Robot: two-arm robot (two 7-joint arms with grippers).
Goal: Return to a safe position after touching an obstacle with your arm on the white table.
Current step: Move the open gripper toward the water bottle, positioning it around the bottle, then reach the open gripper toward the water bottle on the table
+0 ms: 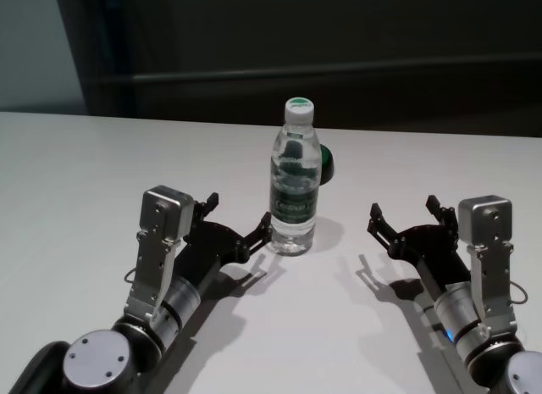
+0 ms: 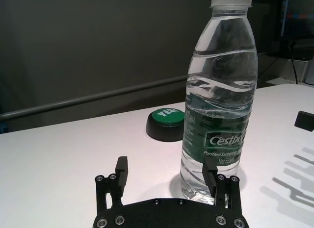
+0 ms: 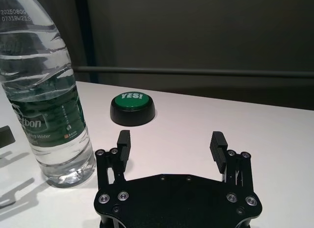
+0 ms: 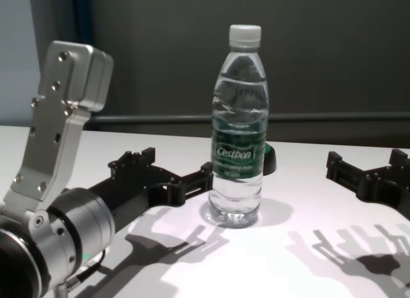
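A clear water bottle (image 1: 295,184) with a white cap and a dark green label stands upright near the middle of the white table (image 1: 76,182). It is a little toward the far side and sits between the two arms.

The left gripper (image 1: 238,223) is low over the table, on the near left of the bottle. Its jaws are apart and hold nothing. In the head view the right finger (image 1: 261,228) of this gripper reaches the lower part of the bottle. In the left wrist view the same finger (image 2: 210,180) is right at the base of the bottle; whether it really touches I cannot tell.

The right gripper (image 1: 404,218) is low over the table on the right, well apart from the bottle. Its jaws are also apart and hold nothing.

Behind the bottle, on its far right side, lies a low black button (image 3: 132,108) with a green top that says "YES!". It is near the bottle but does not touch it.
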